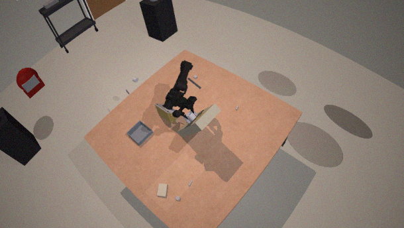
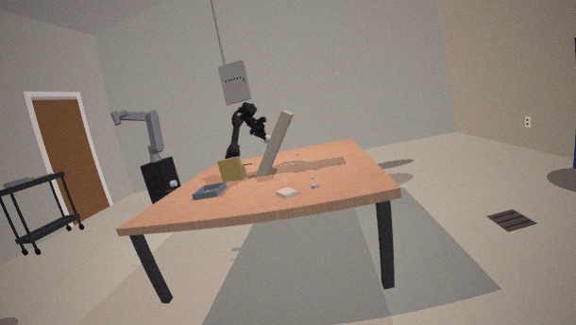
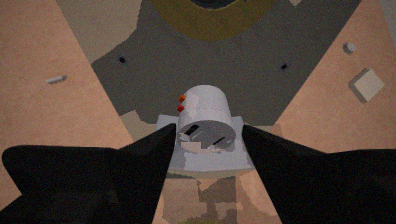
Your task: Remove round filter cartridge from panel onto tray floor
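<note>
The round filter cartridge [image 3: 205, 107] [image 1: 190, 115] [image 2: 267, 137] is a pale grey cylinder with two slots on its face and two red marks on its side. It is out of the panel and sits on a pale grey plate [image 3: 235, 162]. My gripper [image 3: 209, 129] [image 1: 185, 114] [image 2: 264, 136] is open, with one black finger close on each side of the cartridge. The leaning beige service panel [image 1: 206, 116] [image 2: 276, 142] shows its yellow ring [image 3: 210, 20] around the empty hole. The blue-grey tray [image 1: 146, 138] [image 2: 203, 196] lies on the table to the left, away from the gripper.
An olive-yellow block [image 1: 163, 114] [image 2: 231, 169] stands beside the panel under the arm. A small beige block [image 1: 162, 190] [image 2: 287, 192] [image 3: 367, 84] and a few small grey bits lie on the wooden table [image 1: 258, 132]. A dark bar [image 1: 194, 83] lies near the arm's base.
</note>
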`<state>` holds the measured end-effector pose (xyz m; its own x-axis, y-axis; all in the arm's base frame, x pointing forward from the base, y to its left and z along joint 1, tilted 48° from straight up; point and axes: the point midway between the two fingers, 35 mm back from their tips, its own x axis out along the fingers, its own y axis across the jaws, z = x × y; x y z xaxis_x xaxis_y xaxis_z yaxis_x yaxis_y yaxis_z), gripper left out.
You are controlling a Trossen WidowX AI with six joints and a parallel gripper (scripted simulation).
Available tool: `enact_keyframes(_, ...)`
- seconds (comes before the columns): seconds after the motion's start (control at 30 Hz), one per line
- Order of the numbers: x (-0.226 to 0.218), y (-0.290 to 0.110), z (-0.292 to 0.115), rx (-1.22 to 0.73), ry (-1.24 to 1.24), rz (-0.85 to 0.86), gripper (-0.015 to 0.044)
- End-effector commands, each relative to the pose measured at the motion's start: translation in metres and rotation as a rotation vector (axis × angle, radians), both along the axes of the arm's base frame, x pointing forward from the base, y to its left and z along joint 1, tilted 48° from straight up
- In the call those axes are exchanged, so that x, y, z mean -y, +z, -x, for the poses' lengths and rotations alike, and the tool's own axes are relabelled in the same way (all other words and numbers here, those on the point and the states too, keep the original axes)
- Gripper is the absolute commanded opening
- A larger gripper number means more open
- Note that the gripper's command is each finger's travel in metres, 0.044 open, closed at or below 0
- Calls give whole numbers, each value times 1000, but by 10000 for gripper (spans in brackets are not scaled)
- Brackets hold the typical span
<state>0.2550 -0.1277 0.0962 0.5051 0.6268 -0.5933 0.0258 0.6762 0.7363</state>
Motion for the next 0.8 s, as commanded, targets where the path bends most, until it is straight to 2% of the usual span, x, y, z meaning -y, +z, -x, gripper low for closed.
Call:
enact_keyframes(0.0, 0, 0, 0, 0, 1, 1, 251)
enact_keyframes(0.33, 0, 0, 0, 0, 1, 1, 185)
enact_keyframes(0.57, 5, 5, -5, 1, 0, -1, 1)
enact_keyframes(0.77, 15, 14, -14, 3, -1, -5, 0)
